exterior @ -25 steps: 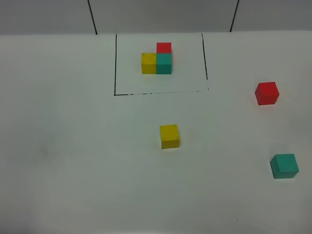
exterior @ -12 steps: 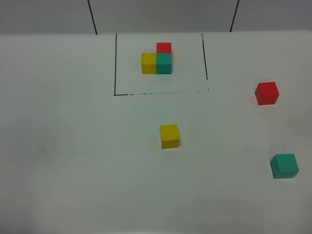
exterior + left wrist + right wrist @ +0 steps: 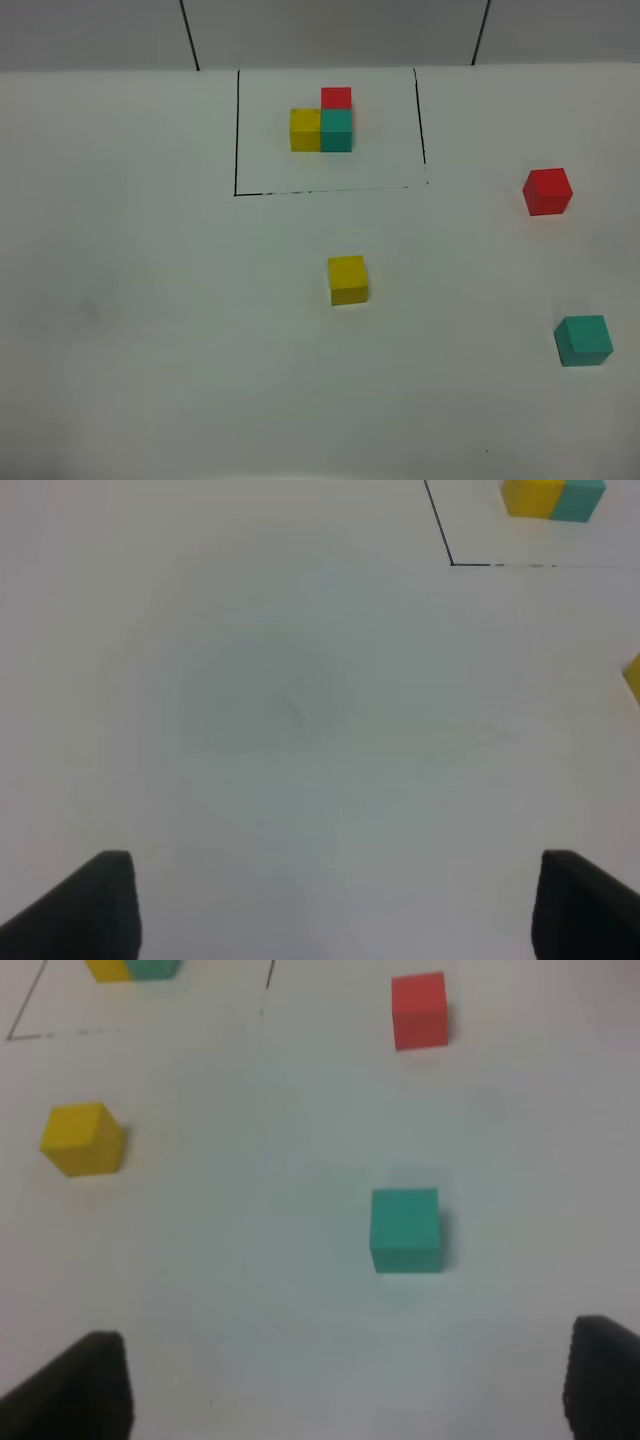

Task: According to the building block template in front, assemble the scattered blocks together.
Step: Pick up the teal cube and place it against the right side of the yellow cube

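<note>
Lying on the white surface [image 3: 150,300], the template [image 3: 322,125] is seen inside a thin black outline [image 3: 236,130]. Its yellow and teal cubes are set side by side and touching, and its red cube is set against the far face of the teal one. The three loose blocks are found outside the outline, each well apart from the others. The yellow block [image 3: 347,279] is placed on the near side of the template, almost straight in front of it. The red block [image 3: 547,191] is placed well to the right of the template and slightly nearer. The teal block [image 3: 583,340] is placed farther from the template than both, to its right and much nearer. The left jaws are shown wide apart over bare surface, with nothing gripped. The right jaws are likewise spread apart and empty; the teal block is seen ahead of them, untouched.
</note>
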